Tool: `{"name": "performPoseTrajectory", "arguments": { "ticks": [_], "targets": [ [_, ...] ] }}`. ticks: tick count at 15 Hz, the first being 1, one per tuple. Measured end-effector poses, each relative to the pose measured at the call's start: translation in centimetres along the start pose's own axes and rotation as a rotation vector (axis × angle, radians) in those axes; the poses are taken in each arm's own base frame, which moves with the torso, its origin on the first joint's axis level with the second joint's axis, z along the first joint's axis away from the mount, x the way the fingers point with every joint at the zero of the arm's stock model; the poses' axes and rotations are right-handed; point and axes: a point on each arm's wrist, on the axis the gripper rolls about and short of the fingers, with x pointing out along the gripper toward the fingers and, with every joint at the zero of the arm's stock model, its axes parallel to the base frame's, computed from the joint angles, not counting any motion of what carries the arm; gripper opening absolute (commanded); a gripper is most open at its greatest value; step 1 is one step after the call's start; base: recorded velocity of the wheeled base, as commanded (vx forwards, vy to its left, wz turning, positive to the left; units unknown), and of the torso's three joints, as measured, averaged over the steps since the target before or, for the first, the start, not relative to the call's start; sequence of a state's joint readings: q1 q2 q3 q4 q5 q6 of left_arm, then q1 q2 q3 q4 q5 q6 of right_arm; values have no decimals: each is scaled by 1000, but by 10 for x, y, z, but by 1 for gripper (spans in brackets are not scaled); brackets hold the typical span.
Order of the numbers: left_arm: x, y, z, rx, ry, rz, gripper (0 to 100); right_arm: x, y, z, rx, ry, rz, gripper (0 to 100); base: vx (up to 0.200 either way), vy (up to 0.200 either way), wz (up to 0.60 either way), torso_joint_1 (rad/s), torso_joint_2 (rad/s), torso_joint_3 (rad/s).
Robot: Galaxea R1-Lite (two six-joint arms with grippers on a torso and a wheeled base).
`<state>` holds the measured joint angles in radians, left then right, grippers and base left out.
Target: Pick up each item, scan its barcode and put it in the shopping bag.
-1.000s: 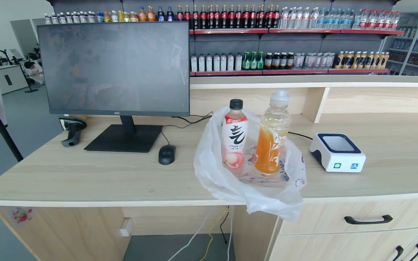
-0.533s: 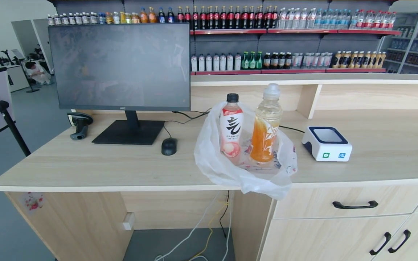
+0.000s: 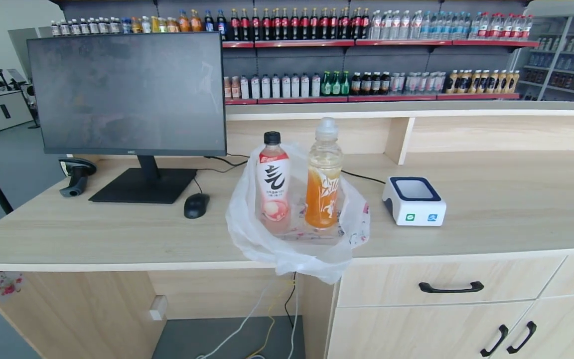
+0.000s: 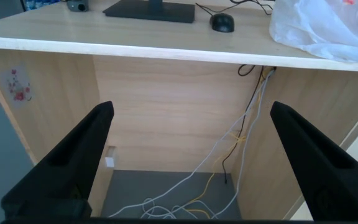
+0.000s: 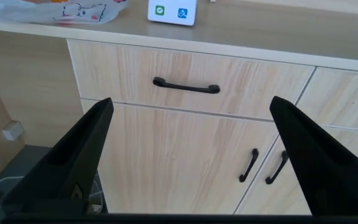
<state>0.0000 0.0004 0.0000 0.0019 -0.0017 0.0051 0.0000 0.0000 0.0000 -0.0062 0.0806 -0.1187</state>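
Hanging low before the counter (image 3: pixel 92 234), the left gripper (image 4: pixel 191 107) faces the cable bay (image 4: pixel 229 155) and the right gripper (image 5: pixel 191 102) the drawers (image 5: pixel 185 68), fingers of each spread wide and empty (likely parked clear). At the counter's front edge the bag (image 3: pixel 247 234) holds the pink bottle (image 3: pixel 273 184) and orange bottle (image 3: pixel 323 184) upright, apparently packed; the scanner (image 3: pixel 413 200) sits just beside.

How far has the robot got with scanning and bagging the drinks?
Done, it seems: the pink-labelled bottle and the orange drink bottle both stand upright inside the shopping bag. In hand: nothing; the left gripper and right gripper are open, low before the cabinet. Left: probably little, though nothing shows whether either passed the scanner.
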Motion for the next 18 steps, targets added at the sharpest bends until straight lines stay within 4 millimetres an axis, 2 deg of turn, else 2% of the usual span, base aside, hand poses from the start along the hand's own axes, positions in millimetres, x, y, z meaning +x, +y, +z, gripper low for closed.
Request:
{"name": "performPoseTrajectory", "arguments": {
  "ticks": [14, 18],
  "targets": [
    [0, 0, 0, -12, 0, 2, 100, 0, 0, 0, 59, 5, -20, 100, 0, -200, 0, 3, 2, 2],
    [0, 0, 0, -13, -1, 1, 100, 0, 0, -1, 60, 7, -23, 100, 0, 0, 0, 0, 0, 0]
  ]
}}
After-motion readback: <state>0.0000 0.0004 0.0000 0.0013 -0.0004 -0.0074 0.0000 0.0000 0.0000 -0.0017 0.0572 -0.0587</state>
